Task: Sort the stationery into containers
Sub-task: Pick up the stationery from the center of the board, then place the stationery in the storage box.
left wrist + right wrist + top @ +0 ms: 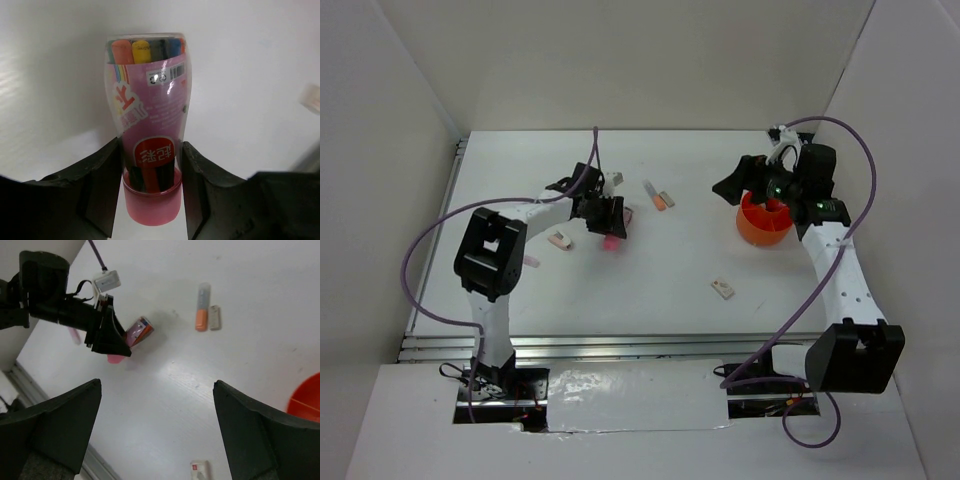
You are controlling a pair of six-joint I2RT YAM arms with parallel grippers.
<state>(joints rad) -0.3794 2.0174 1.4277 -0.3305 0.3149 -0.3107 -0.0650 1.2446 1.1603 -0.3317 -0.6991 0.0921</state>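
Pink stubby tube point(150, 100), red label with Chinese characters, pinched by left pincer point(151, 152); right pincer point(156, 390) spread.

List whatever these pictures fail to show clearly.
- Tub contents: top view, right arm covers it; right wrist view, edge cuts it off.
- Left gripper grip on tube: left wrist view, fingers flank it, contact unclear.
- White block: left wrist view, blurred, cut by right edge.
- Label on small block: right wrist view, too small, cut by bottom edge.
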